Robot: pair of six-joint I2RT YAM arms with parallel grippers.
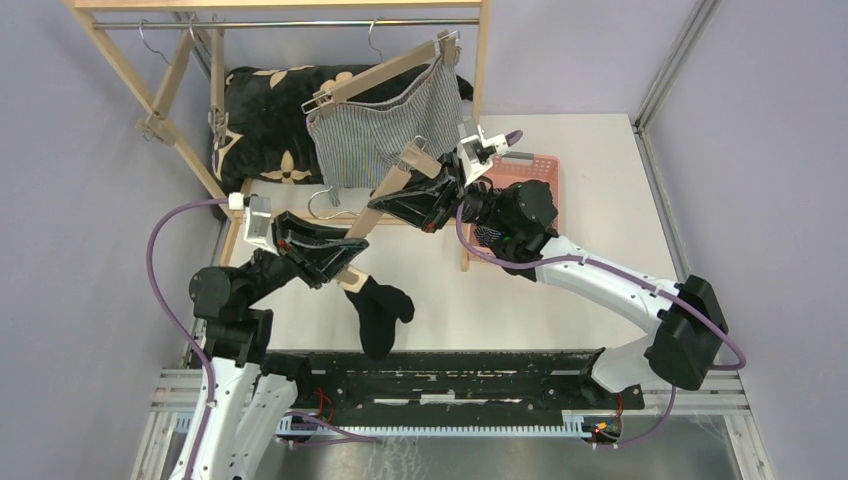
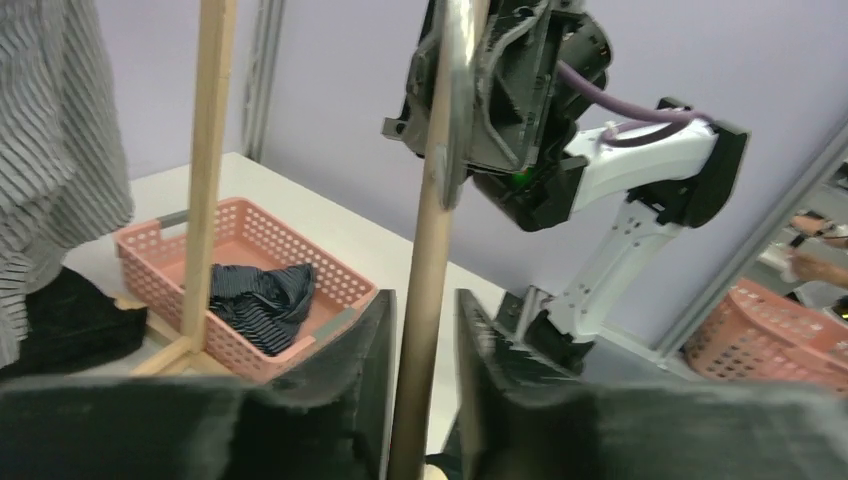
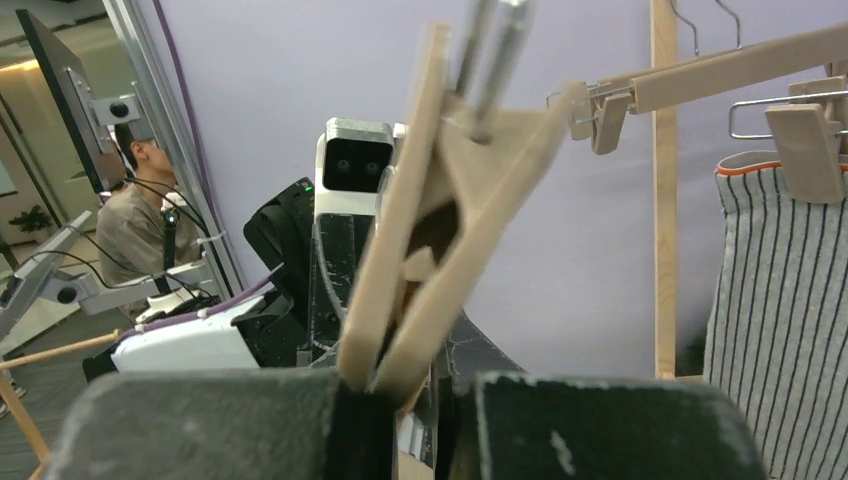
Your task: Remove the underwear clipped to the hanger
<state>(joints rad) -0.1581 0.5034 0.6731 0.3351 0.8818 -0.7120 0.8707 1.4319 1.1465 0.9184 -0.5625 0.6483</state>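
A wooden clip hanger (image 1: 380, 205) is held slanted over the table between my two grippers. My left gripper (image 1: 335, 262) is slightly open around its bar (image 2: 425, 340). My right gripper (image 1: 450, 185) is shut on the hanger's upper clip (image 3: 410, 400) and squeezes that clip's tails together. The plain black boxer (image 1: 380, 310) droops at the hanger's lower end; I cannot tell whether a clip holds it. The grey-white pinstriped boxer (image 1: 385, 130) hangs clipped to a second hanger (image 1: 390, 70) on the rail and shows in both wrist views (image 3: 770, 300) (image 2: 50, 130). The navy striped boxer (image 2: 260, 300) lies in the pink basket (image 2: 150, 240).
The wooden rack (image 1: 150, 95) stands at the back left with empty hangers on its rail. A black cushion with cream flower marks (image 1: 265, 110) lies under it. The pink basket (image 1: 540, 165) sits beside the rack's right post (image 2: 205, 170). A black tray (image 1: 450, 365) lies along the near edge.
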